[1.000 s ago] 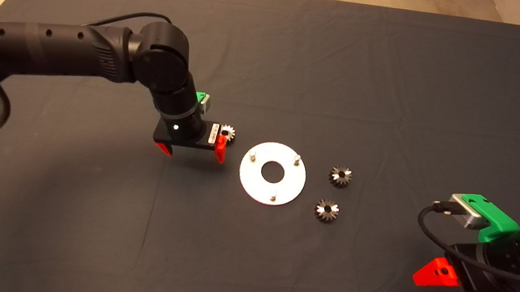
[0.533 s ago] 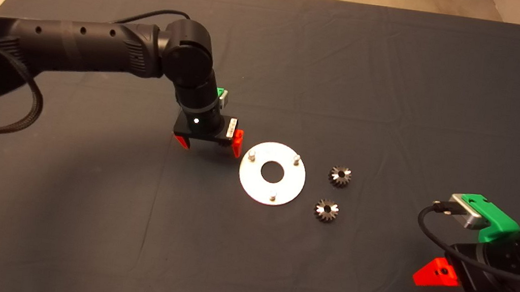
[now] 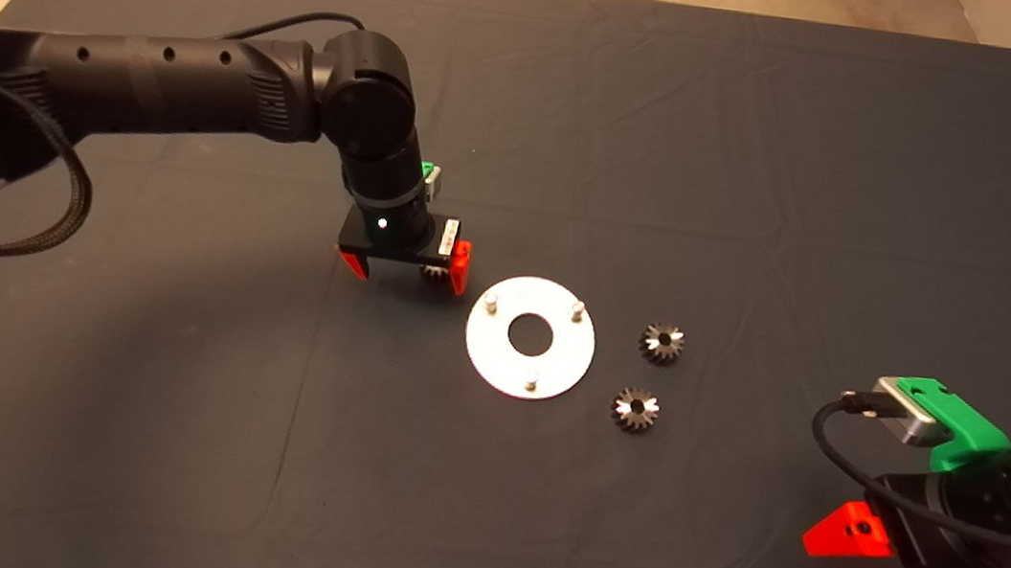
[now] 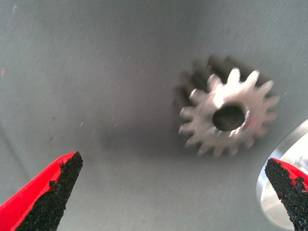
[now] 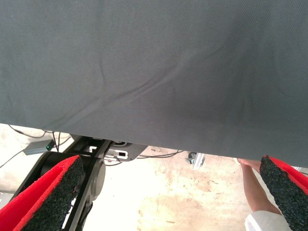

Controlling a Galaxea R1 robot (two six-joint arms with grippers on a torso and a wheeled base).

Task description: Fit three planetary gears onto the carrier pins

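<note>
The silver disc (image 3: 554, 358) lies at mid-mat with three upright carrier pins (image 3: 491, 302), (image 3: 576, 310), (image 3: 531, 383), all bare. Two planetary gears (image 3: 662, 343), (image 3: 635, 409) lie flat to the disc's right. The third gear (image 3: 435, 271) lies just left of the disc, mostly hidden under my left gripper (image 3: 403, 271). In the left wrist view this gear (image 4: 226, 113) lies flat on the mat between the open fingers (image 4: 48, 197), nearer the disc-side one, untouched by my left gripper (image 4: 173, 161). My right gripper (image 3: 831, 536) is parked open at the lower right (image 5: 171, 161).
The disc's rim (image 4: 293, 151) shows beside one left finger. The right wrist view looks past the mat's edge (image 5: 144, 139) at the floor, a black robot base (image 5: 89, 168) and a person's leg (image 5: 253, 185).
My left gripper moved right toward the disc and now stands over the left gear, which was clear of it before. The right arm, disc and other two gears have not moved.
</note>
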